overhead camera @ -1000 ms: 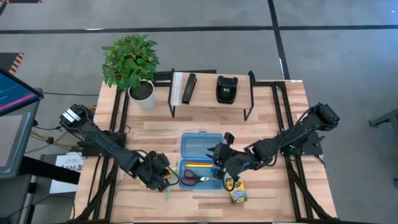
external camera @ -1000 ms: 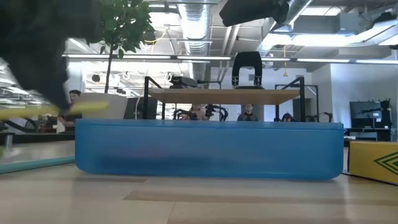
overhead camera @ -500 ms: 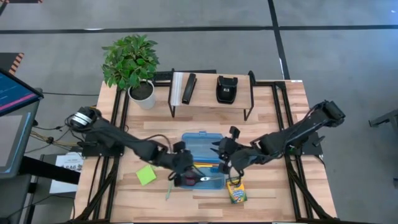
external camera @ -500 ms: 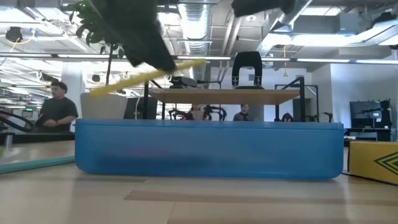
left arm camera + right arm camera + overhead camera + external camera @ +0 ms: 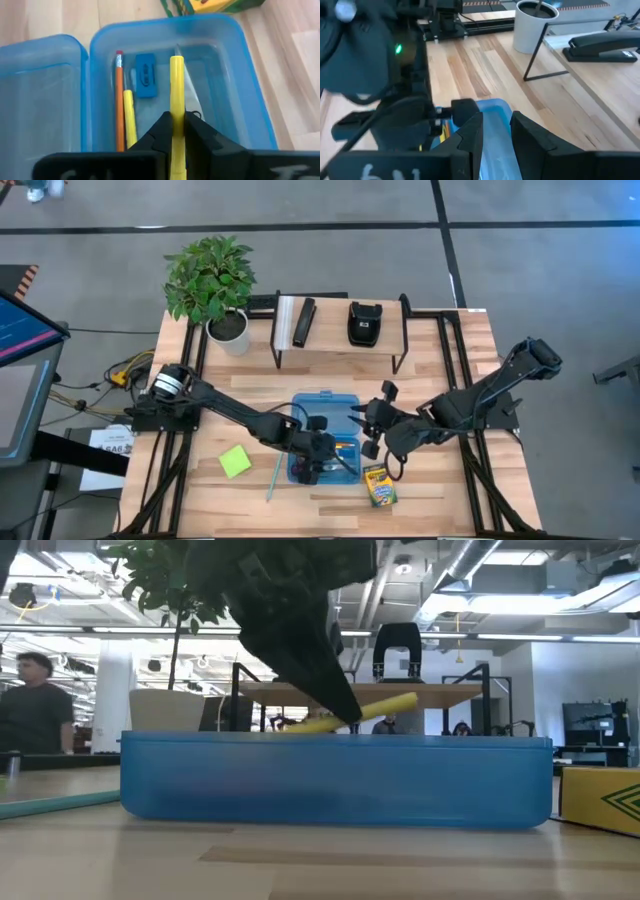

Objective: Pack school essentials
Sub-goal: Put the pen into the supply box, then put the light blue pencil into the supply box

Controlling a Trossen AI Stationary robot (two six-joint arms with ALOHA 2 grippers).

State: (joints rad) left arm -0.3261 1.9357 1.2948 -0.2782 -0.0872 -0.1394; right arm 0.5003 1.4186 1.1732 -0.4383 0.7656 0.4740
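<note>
Pale wood table (image 5: 440,370), potted plant (image 5: 212,280), grey concrete floor (image 5: 330,205)

A grey concrete floor (image 5: 520,270) is seen around the wooden table (image 5: 440,380), while exposed ducts (image 5: 318,585) and strip lights (image 5: 520,636) are visible overhead.

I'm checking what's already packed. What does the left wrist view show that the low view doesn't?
Only the left wrist view looks into the blue case: an orange pencil, a second yellow pencil and a blue eraser lie inside. Only the low view shows the case's side wall, the green pencil on the table and a person behind. Both show the left gripper holding a yellow pencil over the case.
</note>
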